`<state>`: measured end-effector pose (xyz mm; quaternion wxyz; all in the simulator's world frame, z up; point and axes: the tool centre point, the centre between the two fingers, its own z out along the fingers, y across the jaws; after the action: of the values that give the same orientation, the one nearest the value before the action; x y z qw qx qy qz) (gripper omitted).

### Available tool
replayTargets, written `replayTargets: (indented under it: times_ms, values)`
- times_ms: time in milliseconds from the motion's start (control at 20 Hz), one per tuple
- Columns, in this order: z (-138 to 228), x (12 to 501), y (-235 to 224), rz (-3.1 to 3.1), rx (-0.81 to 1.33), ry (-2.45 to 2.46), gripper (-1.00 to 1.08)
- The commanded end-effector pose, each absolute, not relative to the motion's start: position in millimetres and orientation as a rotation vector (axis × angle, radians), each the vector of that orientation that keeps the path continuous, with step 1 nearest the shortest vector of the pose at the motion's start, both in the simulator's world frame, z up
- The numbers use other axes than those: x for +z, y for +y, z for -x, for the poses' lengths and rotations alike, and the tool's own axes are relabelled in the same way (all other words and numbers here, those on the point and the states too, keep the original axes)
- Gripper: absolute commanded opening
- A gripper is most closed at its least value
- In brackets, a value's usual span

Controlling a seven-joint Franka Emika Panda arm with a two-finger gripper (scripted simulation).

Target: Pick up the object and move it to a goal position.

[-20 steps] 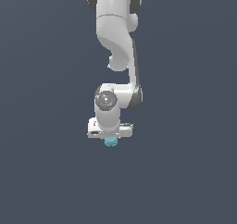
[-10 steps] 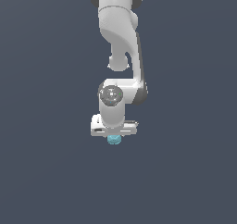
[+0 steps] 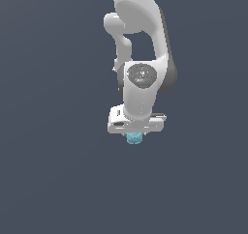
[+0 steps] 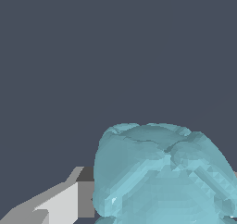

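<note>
claw [image 3: 134, 135] gripping ball [image 3: 134, 138] | ball pokes out below | risk: shallow hold, faceted lump slips out mid-carry

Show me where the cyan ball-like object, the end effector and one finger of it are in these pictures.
cyan ball-like object [image 3: 134, 138]: exterior view, on the part showing below the end effector.
end effector [image 3: 134, 136]: exterior view, midway between its fingertips.
finger [image 4: 60, 204]: wrist view, on its light grey side face beside the object.
</note>
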<state>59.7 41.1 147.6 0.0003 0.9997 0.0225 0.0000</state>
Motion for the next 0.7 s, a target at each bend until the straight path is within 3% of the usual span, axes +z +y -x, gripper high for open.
replayTargets:
  times_ms: [0,650]
  values:
    - [-60.4,173.0,59.4,-3.140,0.000,0.071,-1.00]
    - [-68.9,288.7,143.8,-3.140,0.000,0.071,-1.00]
